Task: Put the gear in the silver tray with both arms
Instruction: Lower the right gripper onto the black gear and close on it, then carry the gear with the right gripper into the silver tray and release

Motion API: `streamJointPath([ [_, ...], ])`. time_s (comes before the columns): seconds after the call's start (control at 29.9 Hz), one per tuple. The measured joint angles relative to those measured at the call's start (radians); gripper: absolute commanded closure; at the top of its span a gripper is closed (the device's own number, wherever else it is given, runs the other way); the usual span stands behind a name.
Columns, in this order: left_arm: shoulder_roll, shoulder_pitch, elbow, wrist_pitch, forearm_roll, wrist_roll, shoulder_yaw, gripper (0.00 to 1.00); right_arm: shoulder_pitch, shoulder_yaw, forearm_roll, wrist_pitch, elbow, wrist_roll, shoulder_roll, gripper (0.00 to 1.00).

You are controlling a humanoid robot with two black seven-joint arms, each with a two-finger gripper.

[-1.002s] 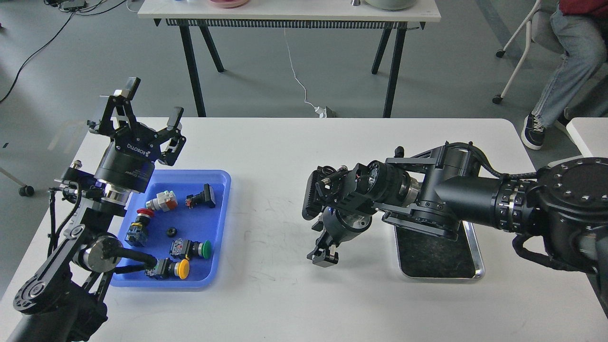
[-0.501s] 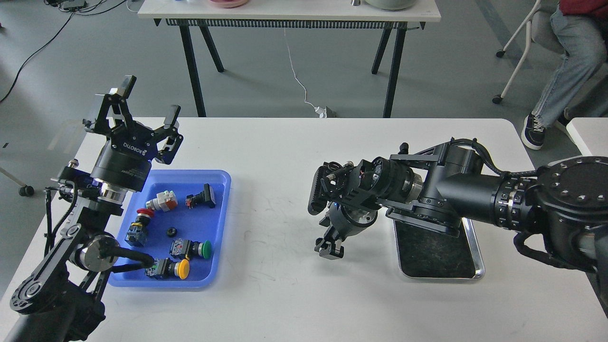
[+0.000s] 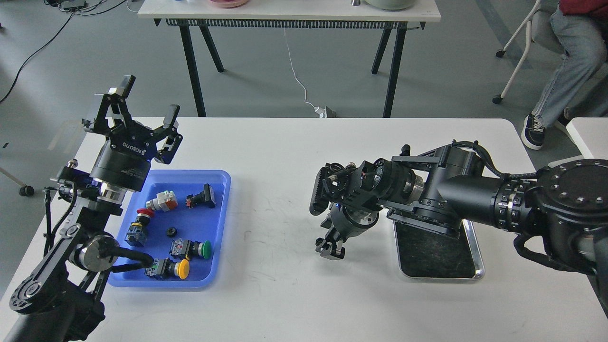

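The gear (image 3: 171, 232) is a small black toothed ring lying in the middle of the blue plastic tray (image 3: 219, 223) at the left. The silver tray (image 3: 441, 277) lies on the white table at the right, its far half hidden under my right arm. My left gripper (image 3: 146, 102) is open and empty, held high over the blue tray's far-left corner. My right gripper (image 3: 331, 249) points down at the table just left of the silver tray. It is small and dark, so its fingers cannot be told apart.
The blue tray also holds several push-button switches: red (image 3: 142, 214), green (image 3: 205, 249), yellow (image 3: 182, 269), a grey one (image 3: 163, 200) and a black one (image 3: 205, 194). A second table (image 3: 285, 12) stands behind. A seated person (image 3: 565, 61) is at the far right.
My right gripper has barely moved, still just left of the silver tray. My left gripper has shifted slightly left. The gear has not moved.
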State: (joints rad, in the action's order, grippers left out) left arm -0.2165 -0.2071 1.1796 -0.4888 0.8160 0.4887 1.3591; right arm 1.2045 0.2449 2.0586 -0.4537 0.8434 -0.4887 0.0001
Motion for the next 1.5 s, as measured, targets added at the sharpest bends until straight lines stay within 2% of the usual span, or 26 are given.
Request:
streamJointPath([
  [0.2, -0.005, 0.000, 0.000, 0.000, 0.000, 0.000, 0.000, 0.01, -0.001, -0.001, -0.003, 0.001, 0.003, 0.000, 0.000, 0.43],
  [0.47, -0.006, 0.000, 0.000, 0.000, 0.000, 0.000, 0.006, 0.01, -0.011, 0.002, -0.003, 0.001, 0.002, 0.000, 0.000, 0.53],
  [0.84, -0.006, 0.000, 0.000, 0.000, 0.000, 0.000, 0.008, 0.01, -0.018, 0.002, -0.003, 0.001, 0.002, 0.000, 0.000, 0.60],
  [1.04, -0.006, 0.000, 0.000, 0.000, 0.000, 0.000, 0.008, 0.01, -0.020, 0.003, -0.003, 0.001, 0.002, 0.000, 0.000, 0.76],
  [1.3, -0.007, 0.000, 0.000, 0.000, 0.000, 0.000, 0.009, 0.01, -0.020, 0.005, -0.003, 0.002, 0.000, 0.000, 0.000, 0.91],
  [1.5, -0.010, -0.002, 0.000, 0.000, 0.000, 0.000, 0.009, 0.01, -0.020, 0.005, -0.003, 0.001, 0.000, 0.000, 0.000, 0.98],
])
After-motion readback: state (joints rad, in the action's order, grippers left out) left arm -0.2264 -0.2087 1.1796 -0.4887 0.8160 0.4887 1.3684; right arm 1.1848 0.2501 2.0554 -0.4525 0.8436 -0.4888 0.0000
